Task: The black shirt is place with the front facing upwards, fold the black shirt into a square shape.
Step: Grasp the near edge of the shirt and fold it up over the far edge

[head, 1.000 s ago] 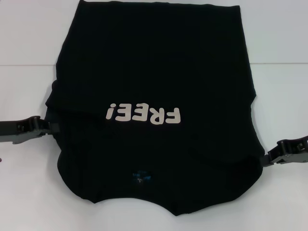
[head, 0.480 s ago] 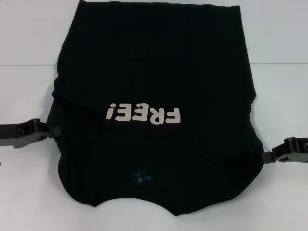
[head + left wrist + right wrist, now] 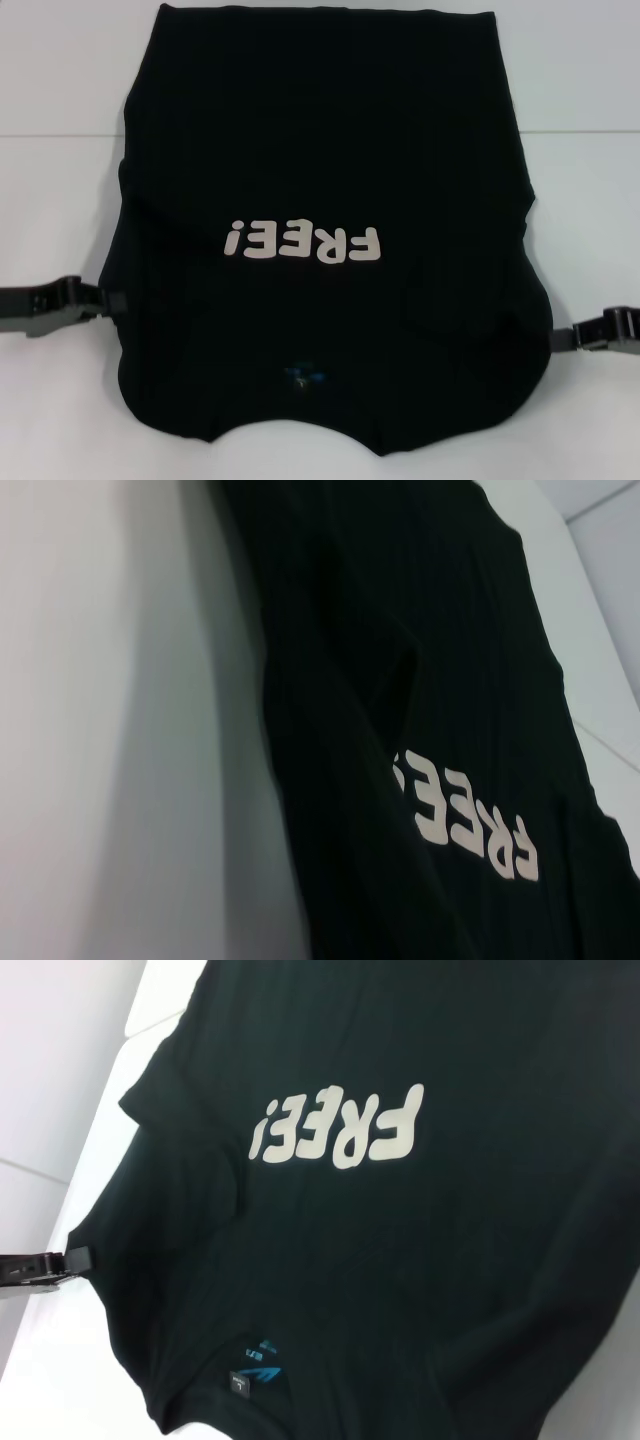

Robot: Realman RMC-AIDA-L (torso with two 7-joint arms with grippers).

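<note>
Left gripper [image 3: 112, 299] and right gripper [image 3: 562, 338] closed, each at a side edge of plain black fabric T-shirt [image 3: 320, 180], spread flat on white table [image 3: 60, 400], white "FREE!" print [image 3: 302, 242] upward, blue neck tag [image 3: 303, 374] nearest.

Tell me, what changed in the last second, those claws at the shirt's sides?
Both moved: the left gripper slid down slightly, the right gripper retreated toward the picture's edge. The black shirt flattened at its sleeve edges. The FREE! print shifted slightly down and right.
</note>
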